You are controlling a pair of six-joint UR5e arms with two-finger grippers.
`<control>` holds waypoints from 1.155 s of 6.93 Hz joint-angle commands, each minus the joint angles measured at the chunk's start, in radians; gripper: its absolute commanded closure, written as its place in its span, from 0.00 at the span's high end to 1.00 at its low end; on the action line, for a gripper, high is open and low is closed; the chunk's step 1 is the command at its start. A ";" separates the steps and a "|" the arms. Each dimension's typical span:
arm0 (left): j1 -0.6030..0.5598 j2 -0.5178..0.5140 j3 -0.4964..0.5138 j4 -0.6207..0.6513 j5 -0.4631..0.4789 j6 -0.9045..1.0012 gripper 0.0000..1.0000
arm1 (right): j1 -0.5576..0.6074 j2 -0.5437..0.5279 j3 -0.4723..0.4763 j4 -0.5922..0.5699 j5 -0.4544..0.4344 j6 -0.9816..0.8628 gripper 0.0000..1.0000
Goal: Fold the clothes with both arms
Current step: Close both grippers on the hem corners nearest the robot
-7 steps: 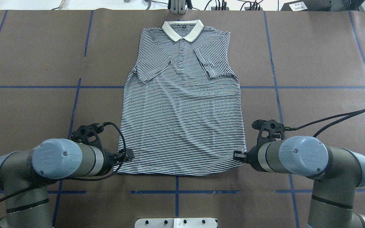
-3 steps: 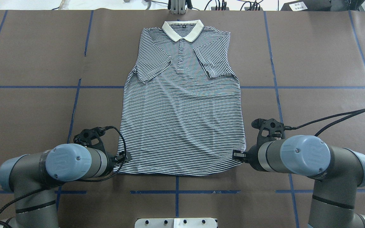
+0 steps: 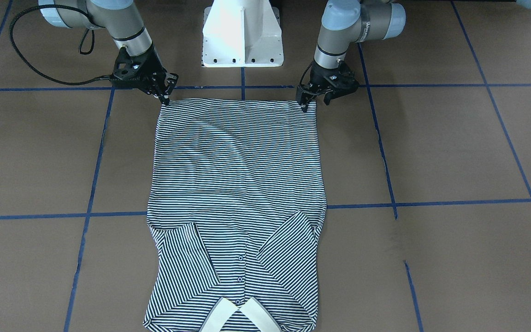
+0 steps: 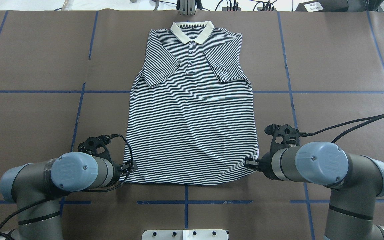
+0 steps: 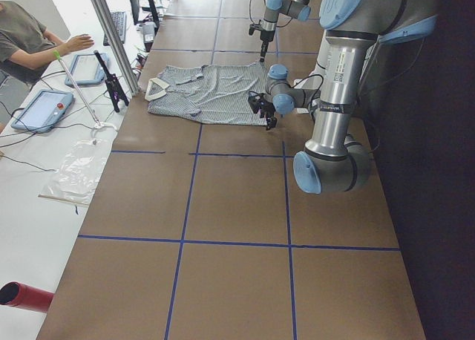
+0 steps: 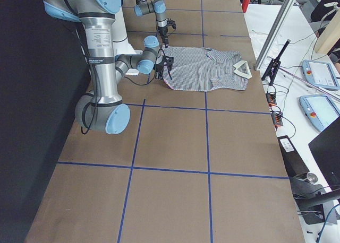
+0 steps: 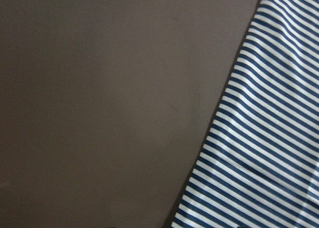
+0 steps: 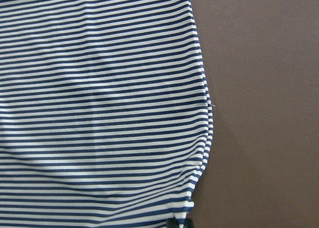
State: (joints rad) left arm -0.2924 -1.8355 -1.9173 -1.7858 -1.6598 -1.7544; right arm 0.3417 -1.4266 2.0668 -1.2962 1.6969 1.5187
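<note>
Here, brown table (image 4: 28, 50), blue tape grid (image 4: 212, 202); striped shirt (image 4: 192, 126) flat.

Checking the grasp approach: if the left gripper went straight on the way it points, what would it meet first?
Probably the hem corner of the polo shirt, just ahead of the left gripper; whether they touch is unclear.

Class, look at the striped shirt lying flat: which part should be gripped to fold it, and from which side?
Grip the shirt at its two hem corners, left gripper and right gripper each coming down from above. It lies flat, sleeves folded in, collar far from the robot, so the near hem is likely the edge to carry toward the collar.
</note>
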 commanded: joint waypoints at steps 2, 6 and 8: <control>0.010 -0.005 0.009 0.000 -0.001 -0.001 0.81 | 0.003 0.000 -0.001 0.000 0.001 0.000 0.00; 0.009 -0.016 0.009 0.005 -0.001 -0.001 0.51 | 0.005 -0.001 0.006 0.000 0.001 -0.002 0.00; 0.009 -0.028 -0.008 0.055 -0.003 -0.001 0.22 | 0.007 -0.001 0.006 0.000 0.001 -0.002 0.00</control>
State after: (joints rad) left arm -0.2833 -1.8539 -1.9145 -1.7671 -1.6623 -1.7549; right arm 0.3472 -1.4279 2.0723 -1.2962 1.6981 1.5171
